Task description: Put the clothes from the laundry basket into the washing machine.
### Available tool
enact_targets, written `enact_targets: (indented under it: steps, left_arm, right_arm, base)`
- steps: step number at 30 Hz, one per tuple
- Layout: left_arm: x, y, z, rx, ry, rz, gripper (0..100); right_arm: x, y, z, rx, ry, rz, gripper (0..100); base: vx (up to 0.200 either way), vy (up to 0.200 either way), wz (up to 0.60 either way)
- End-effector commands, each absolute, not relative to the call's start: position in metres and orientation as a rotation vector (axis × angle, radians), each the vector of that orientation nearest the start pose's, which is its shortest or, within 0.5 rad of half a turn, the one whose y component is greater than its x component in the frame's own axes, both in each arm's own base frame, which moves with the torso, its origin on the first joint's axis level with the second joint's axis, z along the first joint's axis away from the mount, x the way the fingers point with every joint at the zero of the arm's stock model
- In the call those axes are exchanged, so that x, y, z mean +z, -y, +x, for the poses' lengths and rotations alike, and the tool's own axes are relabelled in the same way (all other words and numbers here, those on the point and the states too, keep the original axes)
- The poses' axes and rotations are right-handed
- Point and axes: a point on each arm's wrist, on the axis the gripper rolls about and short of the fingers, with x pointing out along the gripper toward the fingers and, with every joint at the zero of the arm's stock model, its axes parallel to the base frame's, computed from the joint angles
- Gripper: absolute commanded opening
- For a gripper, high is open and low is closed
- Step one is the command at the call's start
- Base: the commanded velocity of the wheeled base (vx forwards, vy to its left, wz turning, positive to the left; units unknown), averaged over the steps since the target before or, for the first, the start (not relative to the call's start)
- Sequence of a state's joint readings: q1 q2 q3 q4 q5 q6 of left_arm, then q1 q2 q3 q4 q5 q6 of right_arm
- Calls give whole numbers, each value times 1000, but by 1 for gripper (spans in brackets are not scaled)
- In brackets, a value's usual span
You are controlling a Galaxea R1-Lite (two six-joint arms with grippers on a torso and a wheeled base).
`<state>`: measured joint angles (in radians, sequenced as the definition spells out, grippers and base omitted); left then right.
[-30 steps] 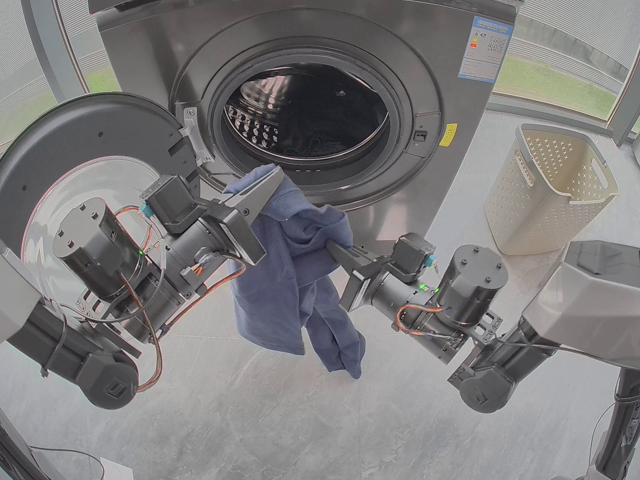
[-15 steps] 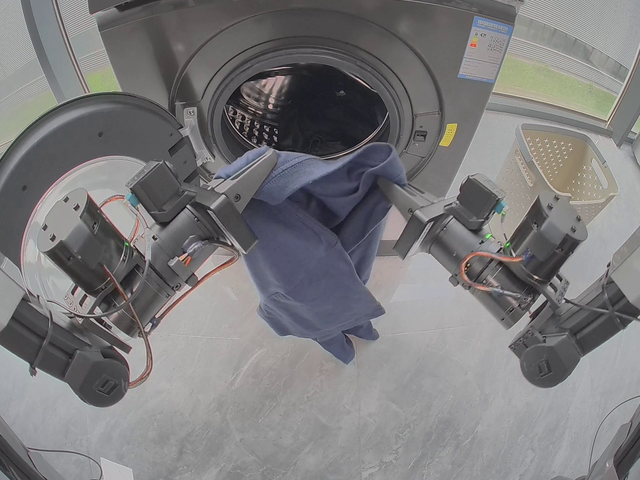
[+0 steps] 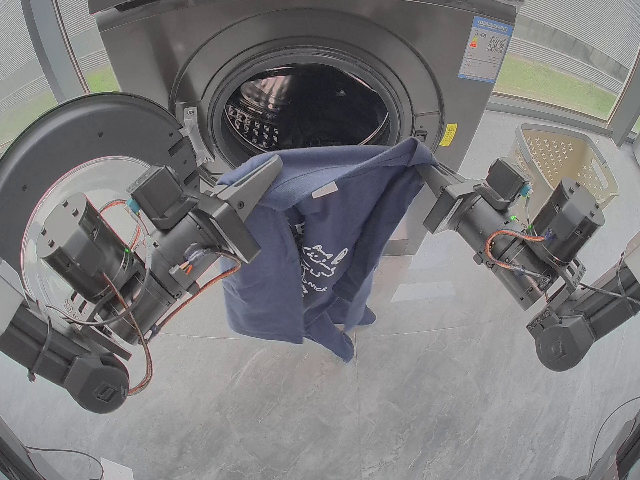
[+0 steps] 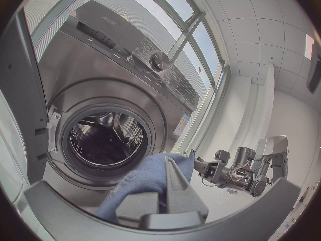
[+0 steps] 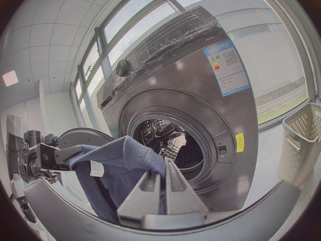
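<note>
Two claws hold one blue T-shirt (image 3: 320, 248) stretched between them, just in front of the washing machine (image 3: 453, 101) and a little below its round drum opening (image 3: 307, 111). The left claw (image 3: 265, 168) is pinched tight on one end of the shirt's upper edge and the right claw (image 3: 421, 167) on the other, so the cloth spans roughly the width of the opening. The rest of the shirt hangs in loose folds above the floor (image 3: 413, 401) without touching it. The door (image 3: 80, 148) is swung open on the robot's left, close beside the left arm. The laundry basket (image 3: 560, 188) stands on the floor to the right of the machine, behind the right arm. Likely risks from here: held this wide, the shirt could catch on the rim of the opening instead of passing through; the long hanging part could drape over the lower lip and stay outside the drum; the left arm could knock the open door; and if one claw lets go before the other, or its small pinch of cloth slips, the shirt could swing down and land on the floor
</note>
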<state>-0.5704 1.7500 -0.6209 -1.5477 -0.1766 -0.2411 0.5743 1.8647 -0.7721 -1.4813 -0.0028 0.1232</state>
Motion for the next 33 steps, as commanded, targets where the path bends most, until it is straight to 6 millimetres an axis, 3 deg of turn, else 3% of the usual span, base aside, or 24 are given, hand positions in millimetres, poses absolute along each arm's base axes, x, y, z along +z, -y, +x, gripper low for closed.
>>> enact_targets:
  steps: [1,8,13,18,21,26,33]
  left_arm:
    - [200,164,241,-796,287,-304,0]
    - [180,172,247,-795,216,-290,0]
    - [189,176,254,-785,260,-301,0]
    - [180,176,250,-801,217,-290,0]
    - [165,179,248,-838,149,-275,0]
    - [136,186,263,-839,64,-262,0]
    - [119,192,278,-827,26,-261,0]
  right_arm:
    - [206,-180,272,599,351,238,0]
    - [213,-169,246,655,376,243,0]
    - [209,-166,242,679,361,230,0]
    - [210,-167,240,684,362,236,0]
    - [211,-173,236,708,361,243,0]
    - [210,-182,229,745,351,262,0]
    - [210,-186,226,762,347,267,0]
  base:
    - [0,0,0]
    - [0,0,0]
    - [0,0,0]
    - [0,0,0]
    - [0,0,0]
    - [0,0,0]
    - [0,0,0]
